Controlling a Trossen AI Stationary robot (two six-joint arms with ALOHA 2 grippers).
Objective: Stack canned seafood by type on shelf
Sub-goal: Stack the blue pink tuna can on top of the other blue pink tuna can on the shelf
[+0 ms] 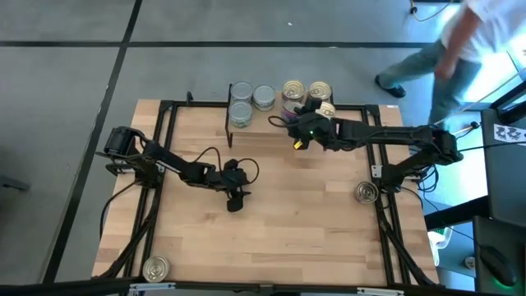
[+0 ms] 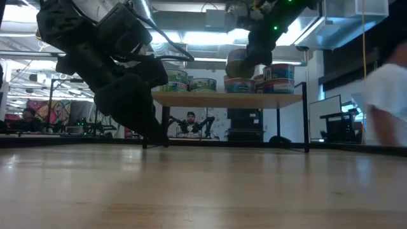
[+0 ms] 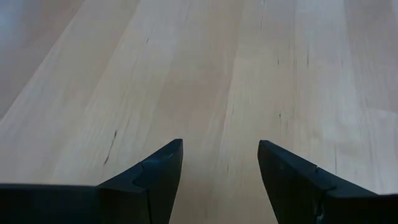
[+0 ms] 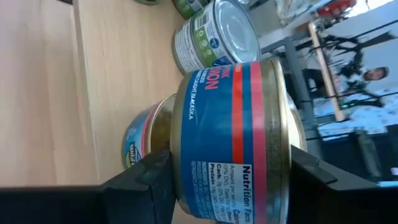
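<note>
The shelf [image 1: 279, 123] stands at the table's far edge, a light board on black legs [image 2: 226, 99]. Silver-topped tins [image 1: 241, 90] sit on its left half and gold-topped tins [image 1: 293, 89] on its right. My right gripper [image 1: 306, 125] is at the shelf's right half, shut on a gold-topped tin with a blue and red label [image 4: 230, 137]. That tin hangs over another tin of the same label [image 4: 140, 146]. My left gripper [image 3: 221, 168] is open over bare table near the middle [image 1: 234, 197], touching nothing. My right gripper pinches the tin by its two flat ends: one finger [image 4: 314, 171] lies on the gold top [image 4: 292, 124], the other under the bottom edge [image 4: 180, 155]. The fingers come slanting down from the table's right side. The tin is tilted, lifted clear above the shelf's tins [image 2: 239, 62].
A loose tin [image 1: 366, 192] lies by the table's right edge and another [image 1: 155, 268] at the near-left corner. Black frame rails run along the table's sides. A person [image 1: 468, 41] walks beyond the far-right corner. Bare wood lies between the two arms.
</note>
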